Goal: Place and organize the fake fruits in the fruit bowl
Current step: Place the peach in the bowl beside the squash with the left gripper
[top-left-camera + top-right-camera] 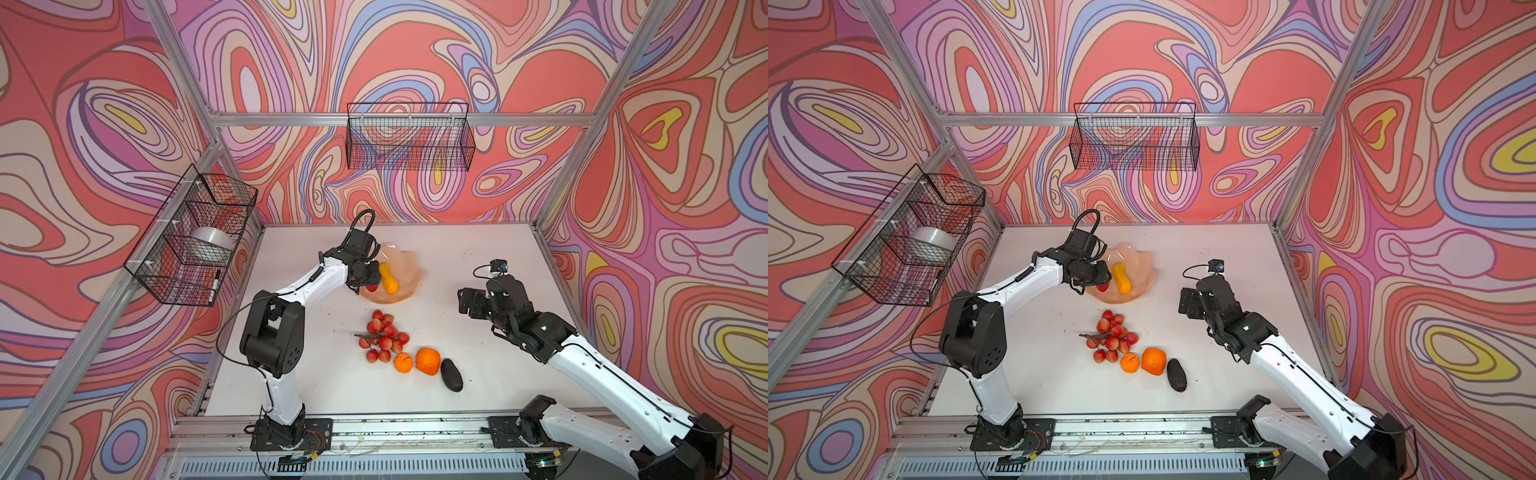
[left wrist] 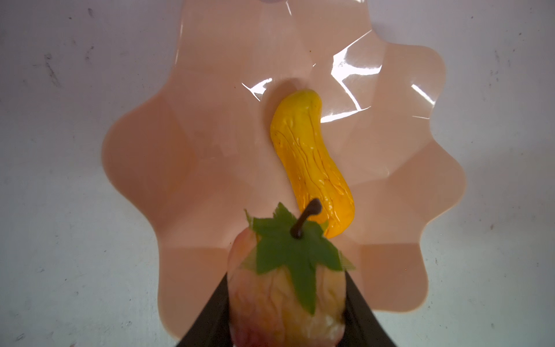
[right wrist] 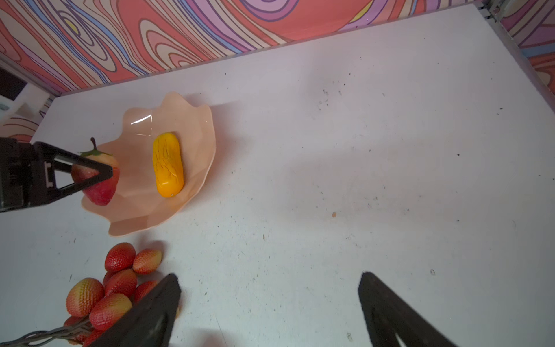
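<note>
1. The white table (image 1: 478, 257) is flat and scuffed with small dark specks.
2. A pink bowl (image 1: 411, 266) with a wavy rim stands toward the far side, left of the middle.
3. A grape bunch (image 1: 384, 336) lies nearer the front, apart from the bowl.
4. A small orange (image 1: 403, 362), a large orange (image 1: 428, 361) and an avocado (image 1: 451, 375) lie in a close row, running right from the grapes.

In both top views we look down from high at the front edge onto the whole white table (image 1: 478, 249), facing the back wall (image 1: 415, 62). Our left wrist view looks almost straight down, very near over the fruit bowl (image 2: 144, 156), which fills most of it. Our right wrist view sits farther off, slanting across the table toward the back wall; all four views share that bowl.
</note>
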You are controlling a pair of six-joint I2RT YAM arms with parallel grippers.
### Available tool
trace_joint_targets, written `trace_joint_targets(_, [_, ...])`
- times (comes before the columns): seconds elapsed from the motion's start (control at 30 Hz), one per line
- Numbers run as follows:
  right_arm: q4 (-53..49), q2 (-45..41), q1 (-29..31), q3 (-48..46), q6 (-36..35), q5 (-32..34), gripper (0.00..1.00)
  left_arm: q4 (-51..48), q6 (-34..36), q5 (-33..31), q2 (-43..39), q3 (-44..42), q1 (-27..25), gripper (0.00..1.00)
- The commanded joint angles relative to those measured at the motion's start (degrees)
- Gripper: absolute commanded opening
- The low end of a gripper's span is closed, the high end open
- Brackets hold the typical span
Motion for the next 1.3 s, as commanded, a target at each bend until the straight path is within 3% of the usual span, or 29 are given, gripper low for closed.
trace_joint_targets(0.0, [-3.27,-0.62,-0.3,-0.92,0.64,-2.08,0.97,-0.53,-0.31,-0.15,3.06,3.07,0.0,0.44])
trace_joint_targets(0.2, [-3.55,2.73,-0.31,-1.62,2.23,-8.05,0.93,-1.26,-1.13,-1.36,8.28,6.07,0.29,0.47])
trace_joint_targets(0.47, [-0.47,5.57,0.22,-4.07,4.17,-17.96,0.88,-1.52,-1.78,0.19,11.72,8.5,0.5,0.67])
trace_joint_targets(0.67, [0.74,6.67,3.85,-5.34,6.66,-20.12,0.86,-1.28,-2.44,1.42,10.74,8.42,0.85,0.75])
trace_joint_targets(0.9, [1.64,9.96,9.5,-6.32,10.54,-19.59,0.85,5.96,-3.51,-0.73,-2.28,2.11,2.57,0.79])
trace_joint_targets(1.27, [4.21,19.39,17.55,-4.85,13.93,-17.79,0.86,23.29,-1.89,-18.43,-36.12,-23.89,3.57,0.93])
